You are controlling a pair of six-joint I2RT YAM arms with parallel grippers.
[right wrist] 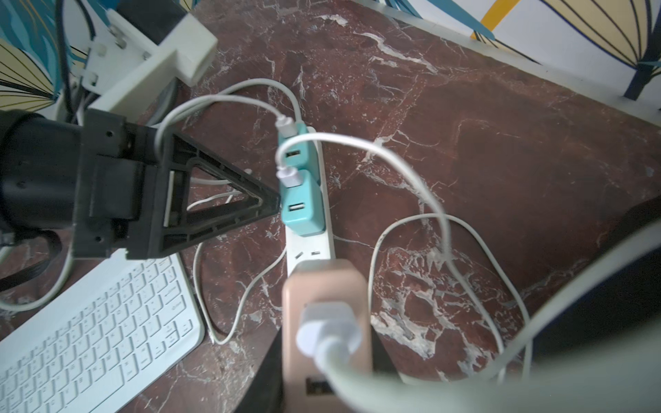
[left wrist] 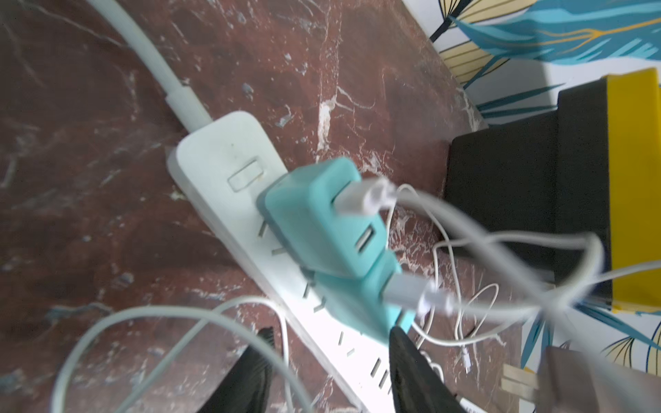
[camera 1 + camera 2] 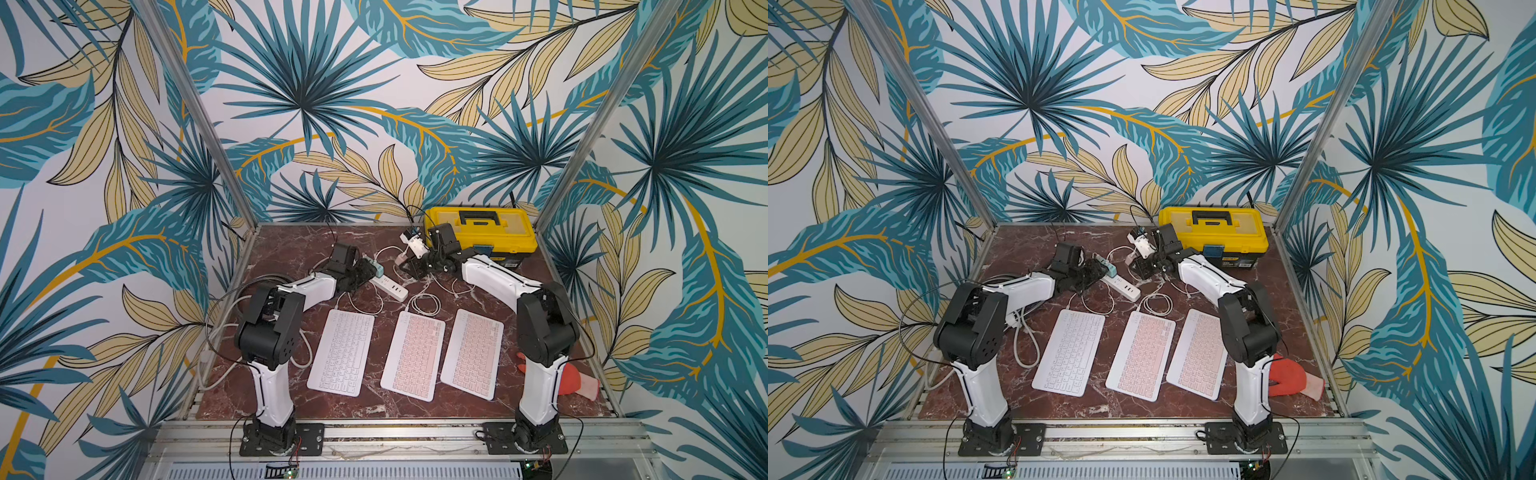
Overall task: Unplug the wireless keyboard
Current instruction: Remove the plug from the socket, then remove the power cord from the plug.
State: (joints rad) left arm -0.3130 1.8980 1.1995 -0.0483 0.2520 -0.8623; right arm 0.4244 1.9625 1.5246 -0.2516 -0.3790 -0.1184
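While left gripper (image 2: 329, 336) gapes, right gripper (image 1: 323, 354) clamps pink charger (image 1: 323, 286).

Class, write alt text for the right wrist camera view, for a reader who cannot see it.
The right gripper holds a pink charger, white cable plugged in, in front of a white power strip on a red marble table. Two teal chargers sit in the strip, the left gripper at the nearer one; a white keyboard lies nearby.

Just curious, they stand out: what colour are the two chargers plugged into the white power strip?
Teal; the chargers show best in the left wrist view.
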